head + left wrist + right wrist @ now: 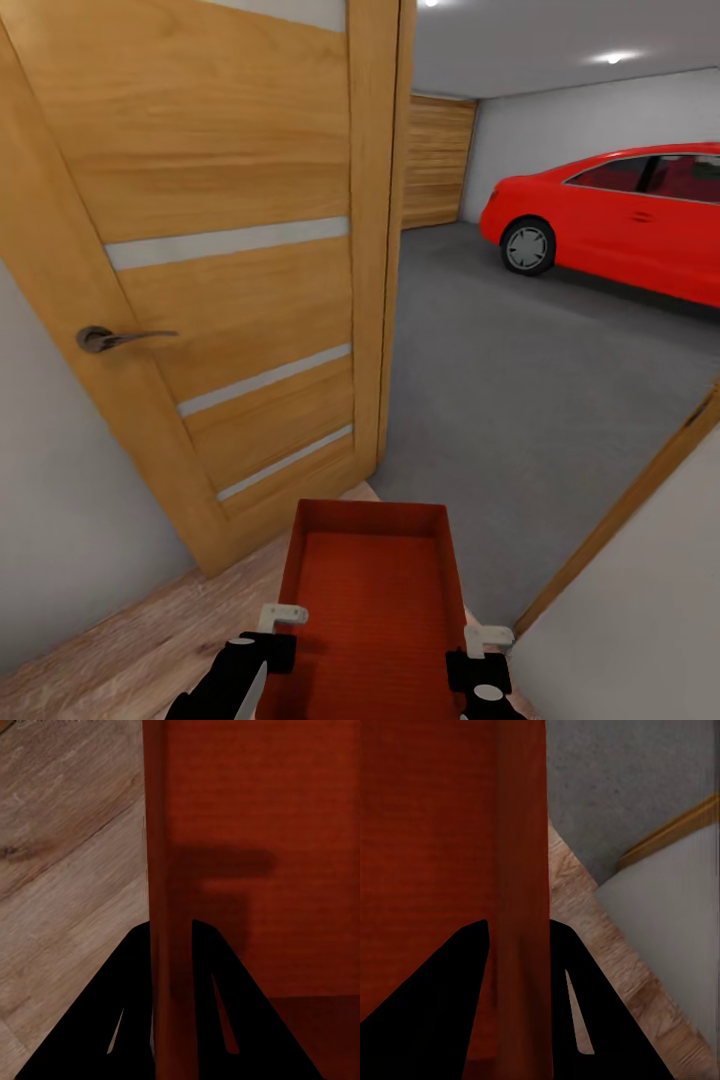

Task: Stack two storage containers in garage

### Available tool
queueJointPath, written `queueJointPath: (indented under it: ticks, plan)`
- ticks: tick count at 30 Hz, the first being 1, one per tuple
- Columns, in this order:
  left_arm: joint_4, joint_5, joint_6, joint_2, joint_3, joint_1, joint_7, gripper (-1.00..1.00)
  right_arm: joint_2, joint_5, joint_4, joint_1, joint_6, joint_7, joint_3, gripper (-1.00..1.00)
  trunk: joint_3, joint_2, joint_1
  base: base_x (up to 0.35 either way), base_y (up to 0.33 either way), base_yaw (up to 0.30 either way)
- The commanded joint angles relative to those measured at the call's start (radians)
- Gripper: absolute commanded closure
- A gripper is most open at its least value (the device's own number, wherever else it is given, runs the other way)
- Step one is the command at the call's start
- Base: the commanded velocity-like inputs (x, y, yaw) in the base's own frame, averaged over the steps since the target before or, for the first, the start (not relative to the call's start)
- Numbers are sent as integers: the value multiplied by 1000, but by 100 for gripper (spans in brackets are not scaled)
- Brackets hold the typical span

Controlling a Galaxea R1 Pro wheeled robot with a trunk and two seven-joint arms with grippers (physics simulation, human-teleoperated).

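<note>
One orange-red storage container (372, 590) hangs in front of me at the garage doorway, carried between both arms. My left gripper (268, 640) is shut on its left wall (166, 870), one finger on each side of it. On the opposite wall (519, 870) my right gripper (478, 655) is shut the same way. Through the doorway lies the dark grey concrete floor (520, 380) of the garage. Under the container the floor is still light wood plank (67, 855).
An open wooden door (220, 260) with a metal handle (110, 339) stands close on my left. The right door frame (640, 490) and a pale wall (640, 640) stand close on my right. A red car (620, 215) is parked at the far right, to the right of a wooden garage door (437, 160).
</note>
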Motion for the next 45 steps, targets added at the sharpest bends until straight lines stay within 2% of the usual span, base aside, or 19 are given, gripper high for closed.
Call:
queueJointPath:
  ticks: [1,11,29,45]
  plan:
    - [6,-12,4,-1,-11,1,5,100,-1,-8,-35,-2,0,-7,2,100,-1,-1,0,0,0,-219]
    - [7,-10,4,-1,-12,1,5,100,-2,-8,-35,-2,-1,-7,2,100,-1,-1,0,23,23,-174]
    - [8,-9,6,-1,-12,1,5,100,-3,-7,-35,-2,-1,-7,2,100,-1,-1,0,182,252,-13]
    - [7,-12,5,-1,-11,1,5,100,-2,-6,-35,-2,0,-6,4,100,-1,-1,0,137,130,-254]
